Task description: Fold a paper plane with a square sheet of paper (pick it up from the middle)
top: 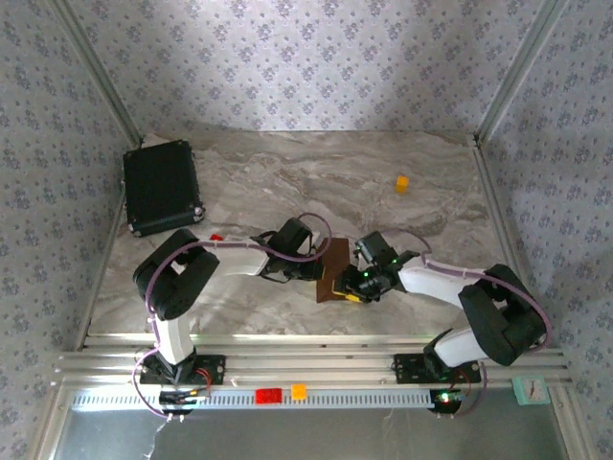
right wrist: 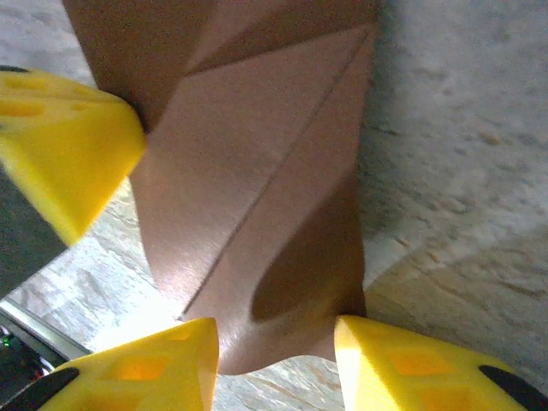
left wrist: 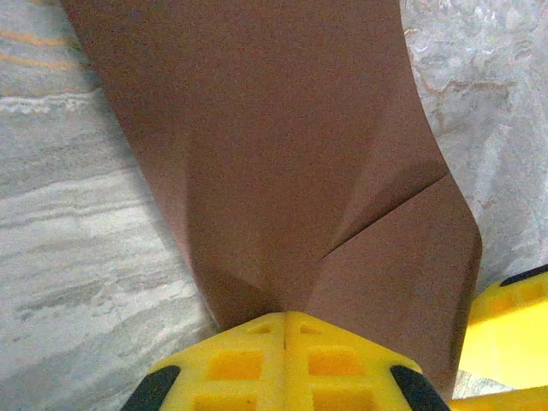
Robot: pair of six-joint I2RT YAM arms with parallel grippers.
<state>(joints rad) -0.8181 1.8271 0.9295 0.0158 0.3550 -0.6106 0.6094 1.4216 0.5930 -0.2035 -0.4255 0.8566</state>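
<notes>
We are partway through. Our left gripper [left wrist: 285,325] is pinching the paper [top: 335,268] by one edge, jaws closed; our right gripper [right wrist: 276,355] is standing parted around the opposite end. Between them the paper is showing a long crease and angled flaps, not yet a narrow dart, so we are judging further folds remain.

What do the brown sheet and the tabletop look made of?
The sheet looks like thin matte paper: it holds sharp creases and bends softly. The tabletop looks like grey veined marble or a marble-print laminate with a slight sheen; I cannot tell which.
</notes>
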